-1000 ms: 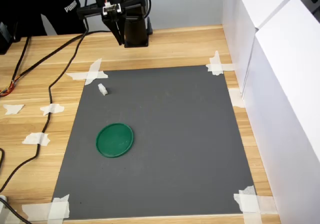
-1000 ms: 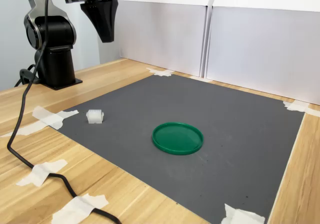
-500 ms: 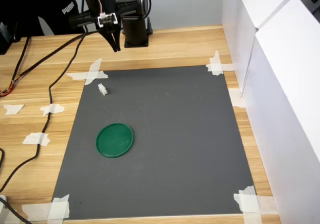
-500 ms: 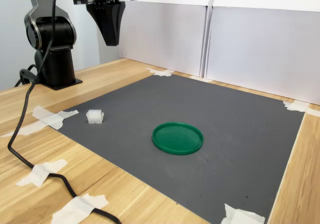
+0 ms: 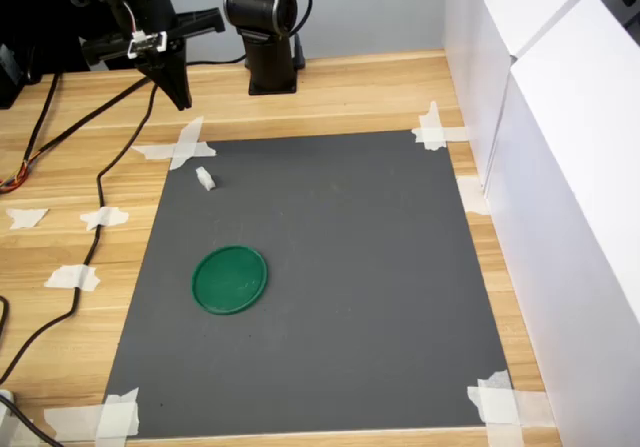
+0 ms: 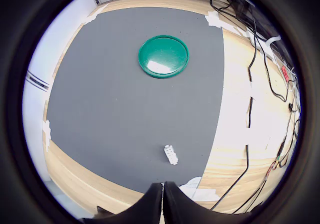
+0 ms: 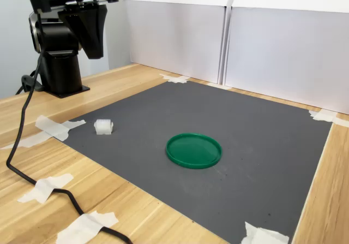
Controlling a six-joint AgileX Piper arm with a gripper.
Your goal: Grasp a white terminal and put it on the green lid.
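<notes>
- Jaws pressed together, empty, the gripper [image 6: 162,196] hovers high above the table's wood edge.
- Just ahead of the tips, the white terminal [image 6: 171,154] lies on the grey mat [image 6: 125,108], long axis roughly in line with the jaws.
- Beyond it, well apart, the green lid [image 6: 163,56].

Wooden tabletop [image 5: 350,92], taped grey mat [image 5: 330,267], white partition panels [image 7: 272,47]

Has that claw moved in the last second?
Yes. In the first exterior view the claw has swung toward the view's left, away from the arm's base.
</notes>
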